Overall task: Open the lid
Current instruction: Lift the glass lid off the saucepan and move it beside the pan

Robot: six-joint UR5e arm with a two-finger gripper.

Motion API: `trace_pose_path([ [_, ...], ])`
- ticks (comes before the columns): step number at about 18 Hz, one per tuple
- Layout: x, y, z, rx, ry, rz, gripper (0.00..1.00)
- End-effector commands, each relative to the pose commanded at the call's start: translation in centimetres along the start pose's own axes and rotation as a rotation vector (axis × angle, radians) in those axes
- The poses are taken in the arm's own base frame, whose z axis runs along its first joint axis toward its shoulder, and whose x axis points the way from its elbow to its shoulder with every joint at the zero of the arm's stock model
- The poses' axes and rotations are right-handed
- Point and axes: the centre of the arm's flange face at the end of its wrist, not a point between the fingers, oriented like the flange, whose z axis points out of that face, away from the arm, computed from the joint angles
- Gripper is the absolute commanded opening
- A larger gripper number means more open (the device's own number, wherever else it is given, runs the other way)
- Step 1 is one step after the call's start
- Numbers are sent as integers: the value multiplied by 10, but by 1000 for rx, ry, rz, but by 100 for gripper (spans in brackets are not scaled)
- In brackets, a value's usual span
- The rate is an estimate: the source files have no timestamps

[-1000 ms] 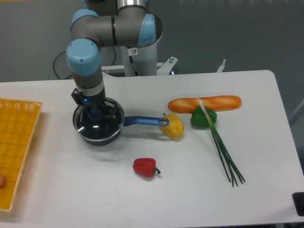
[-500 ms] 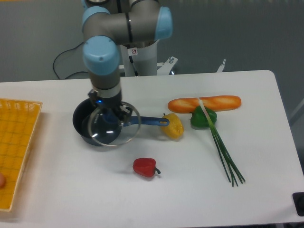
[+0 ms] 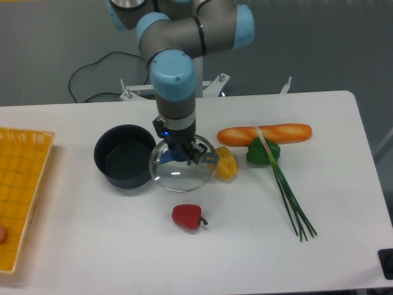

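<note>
gripper (image 3: 182, 152) gripping lid (image 3: 182, 167), beside open saucepan (image 3: 124, 156)

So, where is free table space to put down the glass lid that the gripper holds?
Free: the front strip below the red pepper, and between the saucepan and yellow basket. Crowded: around the yellow pepper, baguette, green pepper. The gripper holds the lid.

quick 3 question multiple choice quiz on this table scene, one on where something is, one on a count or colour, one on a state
1. Where is the lid?
A. seated on the saucepan
B. to the right of the saucepan, over its handle
C. in the yellow basket

2. How many peppers are on the table?
A. one
B. two
C. three

3. What is the saucepan's state?
A. uncovered
B. covered
C. tipped on its side

Key: 1 B, the gripper holds the lid by its knob beside the pot. 2 C, yellow pepper, green pepper, red pepper. 3 A, its dark inside shows.
</note>
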Motion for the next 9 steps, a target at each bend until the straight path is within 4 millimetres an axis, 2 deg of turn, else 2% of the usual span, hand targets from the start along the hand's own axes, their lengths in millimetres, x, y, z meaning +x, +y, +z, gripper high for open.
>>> trace_pose_path([
  [9, -11, 0, 9, -4, 10, -11, 60],
])
